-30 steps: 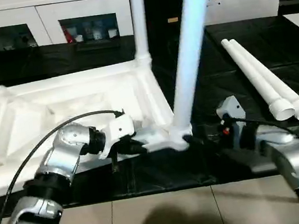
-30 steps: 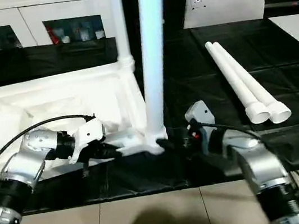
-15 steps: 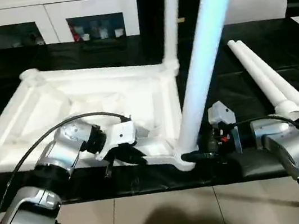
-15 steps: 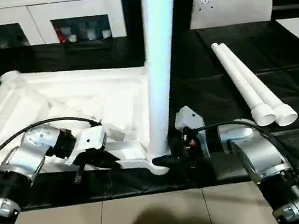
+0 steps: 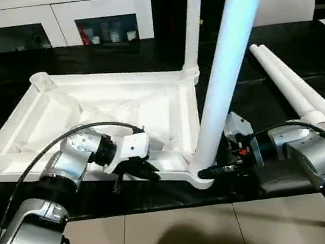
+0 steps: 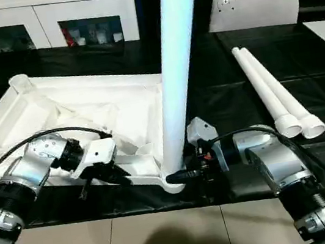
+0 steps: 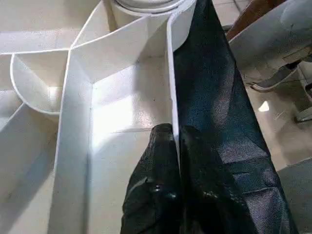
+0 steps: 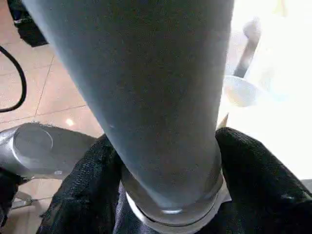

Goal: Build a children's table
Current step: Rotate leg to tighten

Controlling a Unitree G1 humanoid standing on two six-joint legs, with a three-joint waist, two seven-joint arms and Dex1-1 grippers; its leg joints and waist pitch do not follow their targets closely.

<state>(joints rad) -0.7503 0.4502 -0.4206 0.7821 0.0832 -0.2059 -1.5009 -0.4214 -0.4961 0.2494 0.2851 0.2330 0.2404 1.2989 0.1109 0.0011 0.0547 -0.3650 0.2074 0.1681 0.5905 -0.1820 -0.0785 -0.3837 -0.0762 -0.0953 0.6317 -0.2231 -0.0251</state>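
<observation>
Tabletop (image 5: 88,118), white plastic, lies upside down on a black cloth, ribbed underside up, filling the nine o'clock half of the head view. Left gripper (image 5: 151,168) pinches the thin rim wall at the near edge, fingers (image 7: 156,165) pressed together on either side of it. At six o'clock a fitted leg (image 5: 227,62) rises from the near corner socket; another stands at twelve. Right gripper (image 6: 180,175) cups that leg's base, fingers (image 8: 258,180) on both sides. Two spare legs (image 5: 297,91) lie at three o'clock. Judging by looks, everything is light, stiff, hollow and slippery; grip legs low by the socket.
</observation>
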